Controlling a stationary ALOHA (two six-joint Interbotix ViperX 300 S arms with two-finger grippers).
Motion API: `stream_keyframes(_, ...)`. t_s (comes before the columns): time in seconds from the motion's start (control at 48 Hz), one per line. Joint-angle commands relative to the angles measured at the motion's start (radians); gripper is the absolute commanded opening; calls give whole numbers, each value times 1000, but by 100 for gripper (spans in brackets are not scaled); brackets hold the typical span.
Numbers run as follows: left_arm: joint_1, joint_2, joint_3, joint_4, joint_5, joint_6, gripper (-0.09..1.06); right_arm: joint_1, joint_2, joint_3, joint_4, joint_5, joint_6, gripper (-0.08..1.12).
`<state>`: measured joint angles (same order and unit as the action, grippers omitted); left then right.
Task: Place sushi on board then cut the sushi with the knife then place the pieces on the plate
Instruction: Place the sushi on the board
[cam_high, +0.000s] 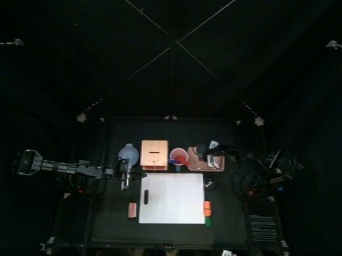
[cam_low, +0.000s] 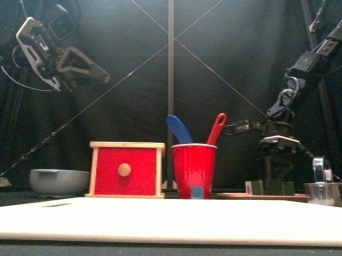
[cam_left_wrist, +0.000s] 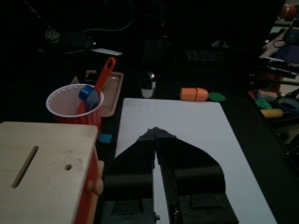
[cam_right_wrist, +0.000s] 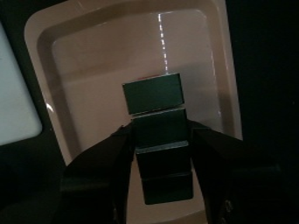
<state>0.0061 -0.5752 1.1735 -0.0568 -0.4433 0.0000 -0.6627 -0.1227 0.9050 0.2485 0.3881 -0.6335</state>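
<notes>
Two containers filled: sushi in the tray, knives in the cup

We find the sushi roll (cam_right_wrist: 158, 96) lying in the flat pink tray (cam_right_wrist: 82, 52), its dark green blocks set end to end along the tray's length. The tray sits at the back right of the counter (cam_high: 107, 228). The right gripper (cam_right_wrist: 162, 129) is down over the tray and straddles the roll, with the middle block between its fingertips. Whether it is clamped on the roll or only close at its sides, we cannot tell.

The red cup (cam_low: 194, 172) stands just left of the tray. It holds a blue toy knife (cam_low: 179, 128) and a red toy knife (cam_low: 217, 128), both upright and leaning apart from each other above the rim. Just left of the cup stands the pale wooden box (cam_low: 127, 170), its red drawer front facing the counter's front edge. Left of the box sits the blue-grey bowl (cam_low: 59, 181); what it holds we cannot make out.

The white cutting board (cam_high: 174, 197) lies in front of this row, at the middle of the counter. The left gripper (cam_left_wrist: 156, 133) hangs high near the board's left edge, its jaws together with nothing between them. One pink toy (cam_high: 132, 208) lies on the counter just beside the board's left edge, and an orange toy with a green end (cam_high: 207, 208) lies just beside its right edge.
</notes>
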Motion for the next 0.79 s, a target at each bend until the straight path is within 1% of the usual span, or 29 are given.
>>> stream_keyframes(0.021,2,2,-14,-6,-8,0,39,3,-64,-32,31,28,26,64)
stream_keyframes(0.167,0,0,-17,-11,-8,2,39,28,-107,-58,69,100,91,65)
stream_keyframes(0.292,0,0,-15,-11,-8,2,39,61,-130,-63,61,117,209,65)
stream_keyframes(0.646,0,0,-12,-11,-8,0,39,238,-242,-48,-103,130,652,65)
stream_keyframes(0.792,0,0,-14,-11,-8,2,39,322,-293,-32,-144,132,848,65)
